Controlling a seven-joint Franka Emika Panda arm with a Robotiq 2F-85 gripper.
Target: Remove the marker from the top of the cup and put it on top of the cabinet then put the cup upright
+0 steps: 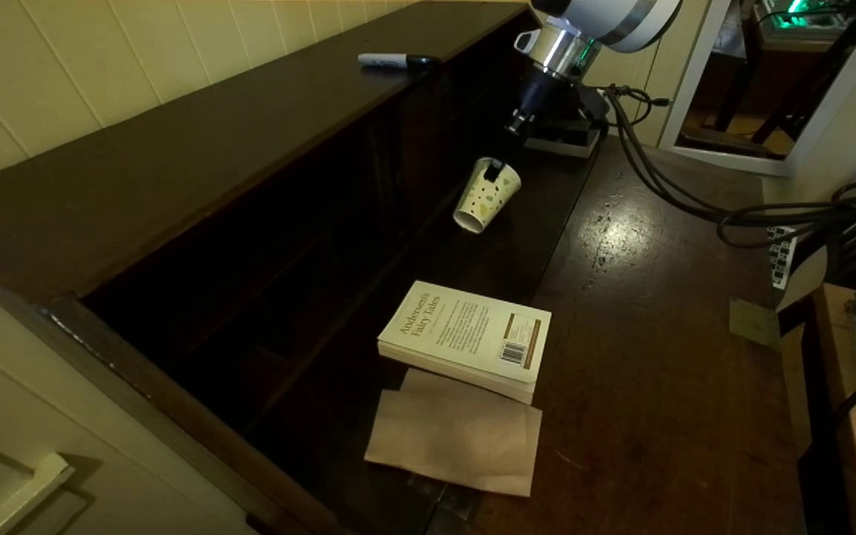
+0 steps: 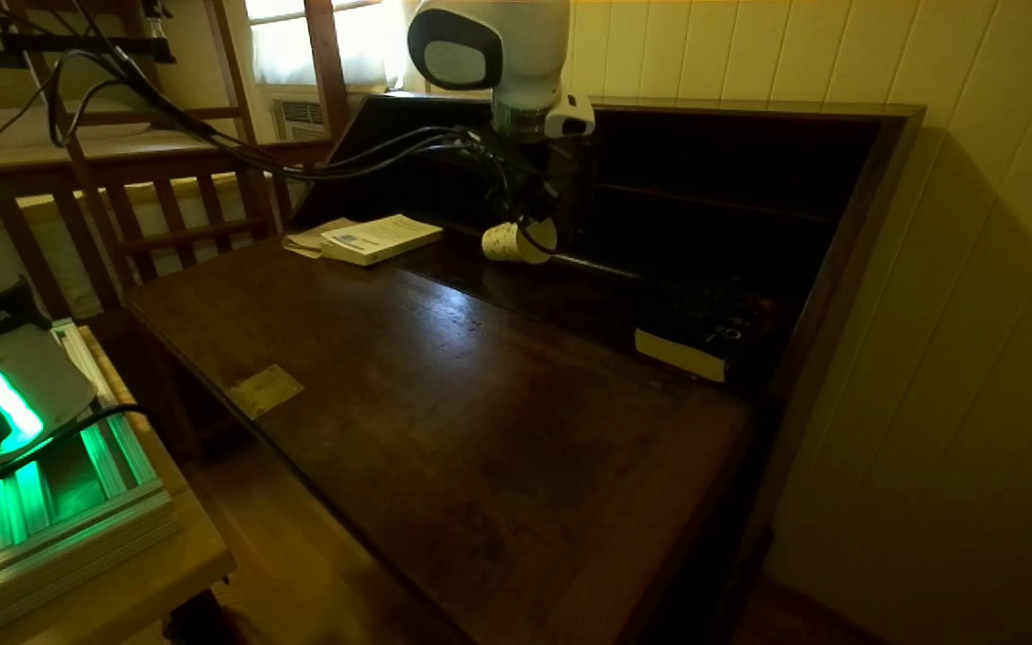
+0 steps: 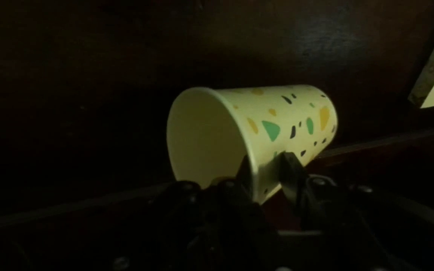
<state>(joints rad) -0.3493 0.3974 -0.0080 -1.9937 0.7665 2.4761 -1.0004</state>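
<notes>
The marker [image 1: 398, 61], a white barrel with a dark cap, lies on the flat top of the dark brown cabinet [image 1: 198, 163] in an exterior view. The small white cup with coloured specks is on its side in both exterior views [image 1: 487, 197] [image 2: 503, 244] and the wrist view [image 3: 292, 113]. In the wrist view its mouth faces left. My gripper [image 3: 264, 169] is closing on the cup's rim, one finger inside the mouth and one outside. The inner fingertip is partly hidden by the wall. I cannot tell whether the cup touches the desk.
A thick white book [image 1: 465, 334] lies on brown paper [image 1: 458, 438] on the desk. A black book [image 2: 686, 349] lies at the far end. The cabinet's open compartments [image 2: 731, 161] stand directly behind the cup. Loose cables [image 1: 643, 156] hang from the arm.
</notes>
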